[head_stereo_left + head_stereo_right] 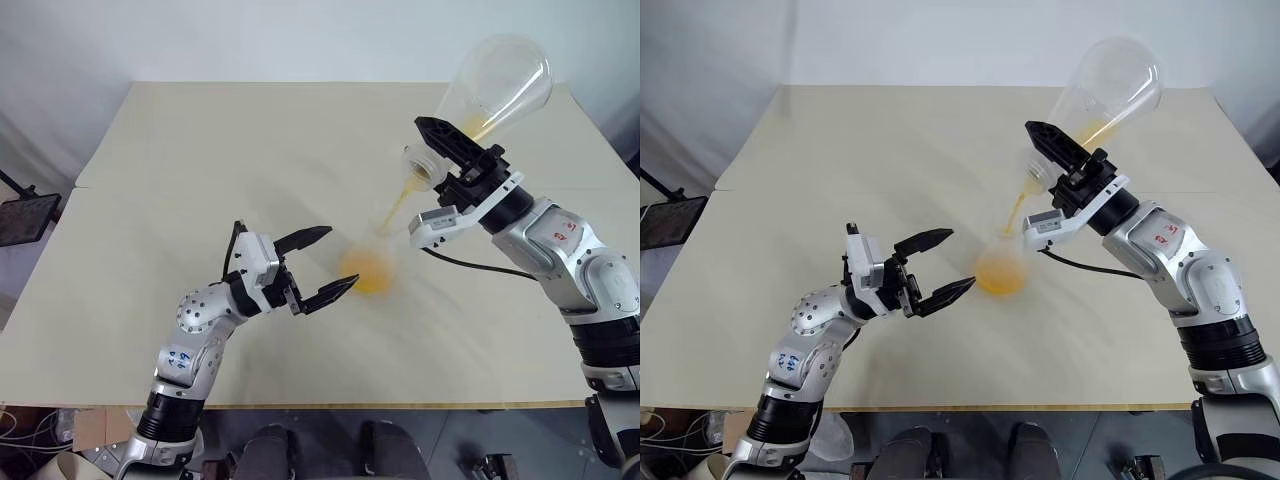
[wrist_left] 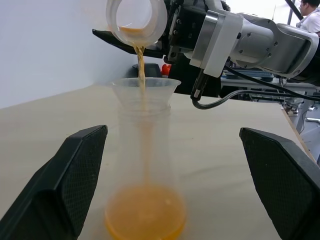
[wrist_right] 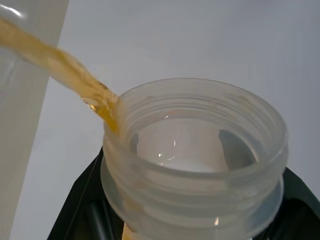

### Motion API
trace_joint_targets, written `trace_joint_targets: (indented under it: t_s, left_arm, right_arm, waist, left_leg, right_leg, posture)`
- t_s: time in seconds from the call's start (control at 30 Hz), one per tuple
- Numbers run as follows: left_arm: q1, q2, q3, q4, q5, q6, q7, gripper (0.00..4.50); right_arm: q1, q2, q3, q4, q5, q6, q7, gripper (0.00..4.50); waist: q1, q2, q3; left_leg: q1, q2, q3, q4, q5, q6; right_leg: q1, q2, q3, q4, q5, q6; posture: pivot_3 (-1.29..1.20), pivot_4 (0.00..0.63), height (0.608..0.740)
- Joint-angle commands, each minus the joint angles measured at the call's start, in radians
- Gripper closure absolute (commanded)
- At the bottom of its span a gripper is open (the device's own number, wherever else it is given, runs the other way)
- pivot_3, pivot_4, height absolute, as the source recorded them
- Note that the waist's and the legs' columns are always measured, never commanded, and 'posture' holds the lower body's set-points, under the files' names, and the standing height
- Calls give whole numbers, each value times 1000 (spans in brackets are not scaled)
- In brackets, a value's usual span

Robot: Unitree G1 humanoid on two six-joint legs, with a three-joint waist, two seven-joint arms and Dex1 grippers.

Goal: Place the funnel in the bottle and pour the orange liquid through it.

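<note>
A pale beige table (image 1: 200,150) stands against a white wall, with a black stand (image 1: 25,215) just off its left edge. On the left, the left gripper (image 1: 325,265) hovers low over the table with its two black fingers spread wide and nothing between them; they point at the bottle (image 2: 145,165) from its left, near it but apart from it. The bottle stands upright around the middle of the table, and the funnel (image 2: 145,88) sits in its mouth. The orange liquid (image 2: 145,217) pools in the bottle's wide base, and a thin stream of it falls into the funnel from above. To the right, the right gripper (image 1: 452,155) is clamped on the neck of a large flask (image 1: 495,85), tipped with its threaded mouth (image 3: 195,160) down and to the left, just above the funnel; a little orange liquid remains along the flask's lower side. A black cable (image 1: 480,265) loops under the right wrist.
</note>
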Motion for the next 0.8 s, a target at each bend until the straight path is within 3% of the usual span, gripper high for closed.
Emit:
trace_joint_targets:
  t_s: [0.03, 0.8]
  left_arm:
    - [2, -1, -2, -36, 2, -24, 2, 0]
    - [-5, -7, -7, -24, 3, -38, 8, 0]
  right_arm:
    - [-18, -20, -25, -17, 8, -3, -20, 2025]
    - [-34, -21, -29, -15, -15, -2, -34, 2025]
  waist:
    - [0, 0, 0]
    - [0, 0, 0]
  left_leg:
    - [0, 0, 0, 0, 0, 0]
    - [0, 0, 0, 0, 0, 0]
  right_leg:
    - [0, 0, 0, 0, 0, 0]
    - [0, 0, 0, 0, 0, 0]
  posture:
    - [0, 150, 740]
    - [0, 150, 740]
